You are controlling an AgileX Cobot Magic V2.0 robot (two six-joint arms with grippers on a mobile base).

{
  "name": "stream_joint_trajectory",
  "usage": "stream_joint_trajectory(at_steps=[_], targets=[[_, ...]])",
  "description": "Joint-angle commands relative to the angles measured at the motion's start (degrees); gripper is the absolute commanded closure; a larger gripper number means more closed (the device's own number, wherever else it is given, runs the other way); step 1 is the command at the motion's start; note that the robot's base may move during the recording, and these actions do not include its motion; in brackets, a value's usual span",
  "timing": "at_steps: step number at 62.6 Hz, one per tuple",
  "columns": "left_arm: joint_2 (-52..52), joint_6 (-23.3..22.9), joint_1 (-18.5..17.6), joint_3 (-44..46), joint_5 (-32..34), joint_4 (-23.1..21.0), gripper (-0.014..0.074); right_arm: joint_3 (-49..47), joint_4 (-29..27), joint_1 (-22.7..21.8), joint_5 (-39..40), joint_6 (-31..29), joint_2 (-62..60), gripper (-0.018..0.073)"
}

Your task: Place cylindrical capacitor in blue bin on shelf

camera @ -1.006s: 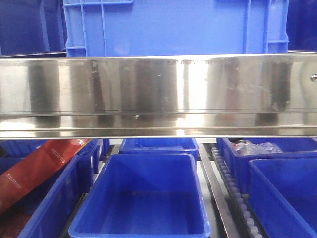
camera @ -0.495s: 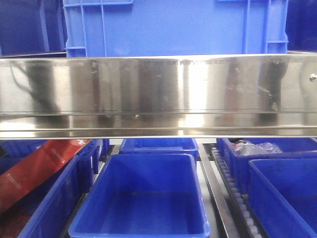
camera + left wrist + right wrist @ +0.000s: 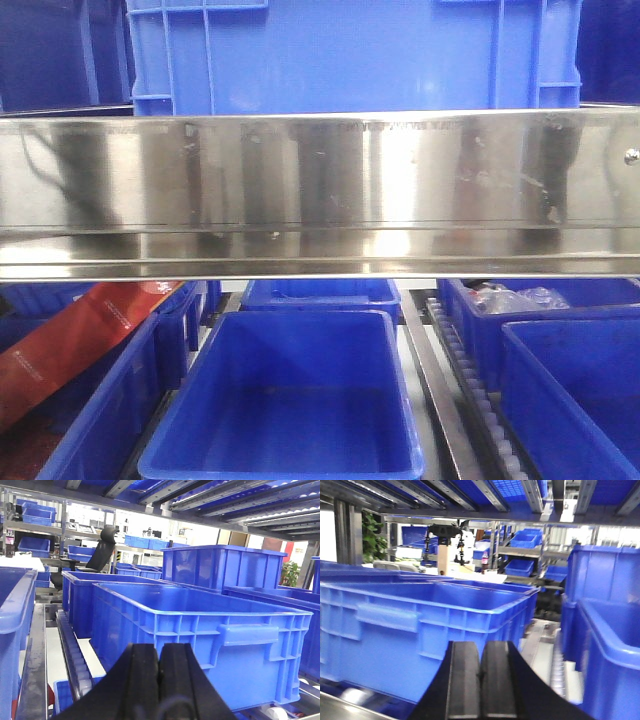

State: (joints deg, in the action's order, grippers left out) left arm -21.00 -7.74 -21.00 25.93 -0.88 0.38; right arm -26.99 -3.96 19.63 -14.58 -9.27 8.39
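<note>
The left gripper point(image 3: 159, 680) is sitting pressed together, holding nothing, before a blue bin point(image 3: 200, 630); the right gripper point(image 3: 480, 680) likewise. The shelf point(image 3: 320, 180) is spanning the front view (no cylindrical capacitor visible anywhere).

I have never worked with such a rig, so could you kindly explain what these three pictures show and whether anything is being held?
It is a two-armed robot on wheels facing a steel shelf stocked with blue bins. The front camera looks at the shelf rail, with an empty blue bin below it. The other two pictures come from cameras on each wrist: the black shapes at the bottom are the left gripper and the right gripper, fingers pressed together. No capacitor shows between them or anywhere else.
</note>
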Motion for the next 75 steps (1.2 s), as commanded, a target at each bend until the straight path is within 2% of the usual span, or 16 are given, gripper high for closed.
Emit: stream_joint_trajectory(at_steps=[1,6,14,23,29,38,75], targets=[[0.21,-0.4,0.26,-0.03,0.88,-0.38,0.0708,4.11,5.99,-0.45,3.85,0.43,-1.73,0.0721],[0.21,-0.4,0.26,-0.03,0.88,-0.38,0.0708,9.73,7.04,-2.01,5.27,1.43,-5.01,0.0721],[0.21,-0.4,0.26,-0.03,0.88,-0.38,0.0708,18.26,7.04,-8.27,5.13,10.44,-8.39,0.0721],[0.21,-0.4,0.26,-0.03,0.88,-0.38,0.0708,24.26,4.76,-16.09,6.62,10.58,-8.39,0.0721],[0.21,-0.4,0.26,-0.03,0.88,-0.38,0.0708,26.31,4.65,-18.88,7.7,10.58,-8.39,0.0721],[0.21,-0.4,0.26,-0.03,0.88,-0.38,0.0708,26.99,4.65,-19.3,11.35,10.48,-8.39,0.0721],[0.21,-0.4,0.26,-0.03,0.88,-0.38,0.0708,26.99,3.36,-19.19,11.58,10.48,-8.39,0.0721]])
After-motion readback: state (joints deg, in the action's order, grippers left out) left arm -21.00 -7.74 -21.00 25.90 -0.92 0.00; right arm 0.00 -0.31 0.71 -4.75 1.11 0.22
